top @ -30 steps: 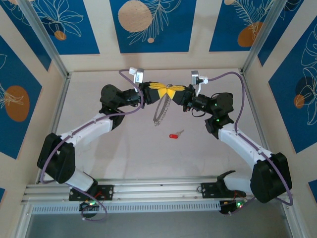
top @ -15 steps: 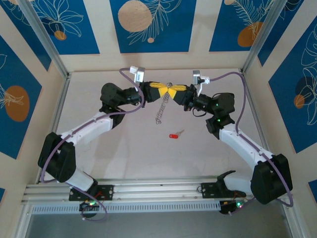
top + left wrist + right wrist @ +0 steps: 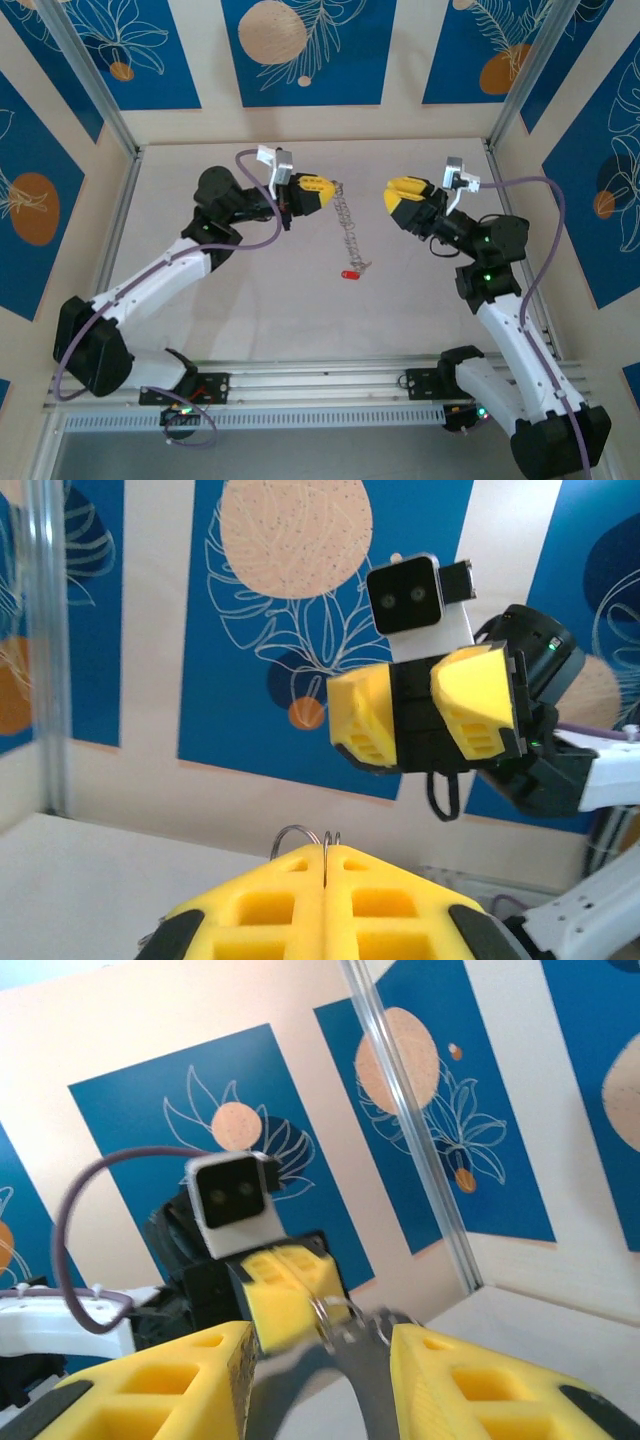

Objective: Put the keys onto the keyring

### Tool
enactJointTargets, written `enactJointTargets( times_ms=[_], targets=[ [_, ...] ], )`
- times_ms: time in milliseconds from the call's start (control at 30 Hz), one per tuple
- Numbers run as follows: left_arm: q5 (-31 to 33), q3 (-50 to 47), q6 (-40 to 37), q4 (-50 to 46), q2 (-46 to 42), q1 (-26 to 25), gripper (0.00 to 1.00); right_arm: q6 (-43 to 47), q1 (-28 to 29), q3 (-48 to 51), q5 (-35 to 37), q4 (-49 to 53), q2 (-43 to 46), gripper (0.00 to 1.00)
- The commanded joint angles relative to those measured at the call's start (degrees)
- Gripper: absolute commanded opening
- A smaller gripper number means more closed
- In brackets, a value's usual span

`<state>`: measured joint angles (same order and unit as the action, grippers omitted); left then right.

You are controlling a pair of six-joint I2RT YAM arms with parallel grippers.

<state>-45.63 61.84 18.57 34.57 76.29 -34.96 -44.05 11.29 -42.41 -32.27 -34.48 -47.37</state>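
Observation:
My left gripper [image 3: 328, 190] is shut on the top of the keyring [image 3: 347, 225], a long grey coil of thin wire that hangs down from it towards the table. In the left wrist view, thin wire loops of the keyring [image 3: 325, 837] stick out between my pressed-together yellow fingers [image 3: 270, 900]. The key [image 3: 350, 274], a tiny red piece with a pale stem, lies on the table right by the ring's lower end; I cannot tell whether they touch. My right gripper [image 3: 392, 198] stands open to the right of the ring, holding nothing. It faces the left gripper [image 3: 295, 1295] and the keyring [image 3: 340, 1312].
The beige table [image 3: 250, 290] is walled by blue-and-cream panels, with metal posts [image 3: 90, 85] at the back corners. An aluminium rail [image 3: 320, 385] runs along the near edge by the arm bases. A purple cable [image 3: 545, 195] loops off the right wrist.
Both grippers met at the ring a second ago. The right gripper has opened, let go and drawn back to the right. The left keeps the ring, which now hangs lower, beside the key.

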Motion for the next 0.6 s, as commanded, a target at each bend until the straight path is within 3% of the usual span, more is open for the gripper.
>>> enactJointTargets(
  times_ms=[0,367,567],
  targets=[
    [5.17,-2.14,-10.36,0.27,-3.0,-0.76,0.0,0.34,-1.05,2.96,1.86,6.27,0.89,0.41],
    [8.45,-4.79,-23.07,3.17,-6.22,-2.6,0.0,-1.18,-1.45,10.94,4.78,8.59,1.74,0.4],
    [8.29,-4.89,-24.88,4.54,-6.16,-2.99,0.0,-1.66,-1.45,13.57,5.63,8.32,1.52,0.4]
  ],
)
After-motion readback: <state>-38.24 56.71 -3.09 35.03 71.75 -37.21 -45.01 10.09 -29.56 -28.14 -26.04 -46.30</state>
